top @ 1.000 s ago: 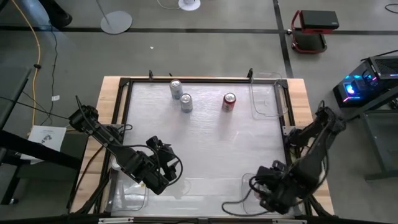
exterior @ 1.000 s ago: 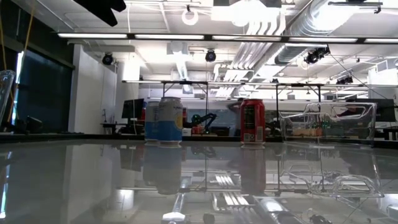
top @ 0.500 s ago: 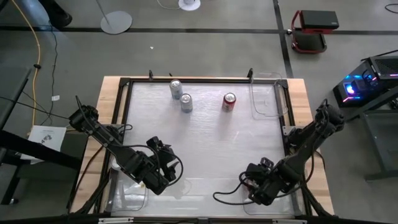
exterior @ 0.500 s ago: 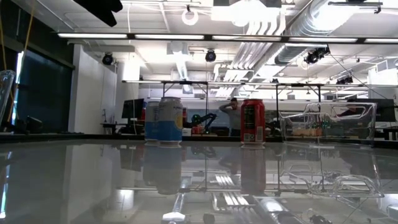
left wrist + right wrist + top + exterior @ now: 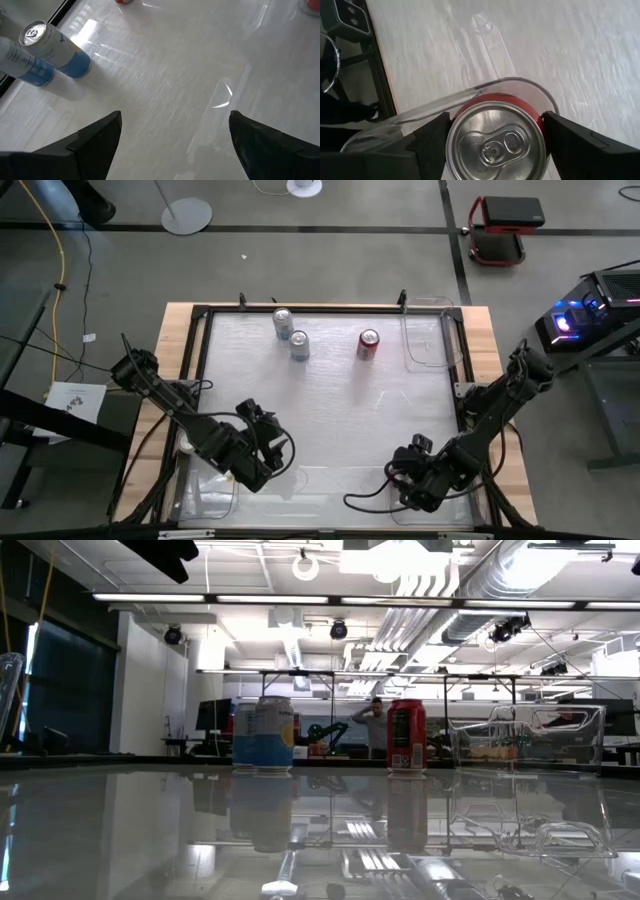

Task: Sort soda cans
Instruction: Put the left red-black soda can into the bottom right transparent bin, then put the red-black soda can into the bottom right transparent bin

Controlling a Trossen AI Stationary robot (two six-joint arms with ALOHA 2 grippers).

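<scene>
table [image 5: 340,410]: glossy, mirror-like top, pale wood edge | red can [image 5: 495,145]: shiny brushed-metal lid, glossy red body | silver cans [image 5: 55,50]: metal, satin sheen | bins [image 5: 530,735]: clear glossy plastic | right hand [image 5: 495,142]: matt black

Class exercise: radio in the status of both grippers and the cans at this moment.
Right gripper astride a red can at the near clear bin's rim. Left gripper open, empty. Two blue-and-silver cans and another red can stand unsorted at the far edge.
</scene>
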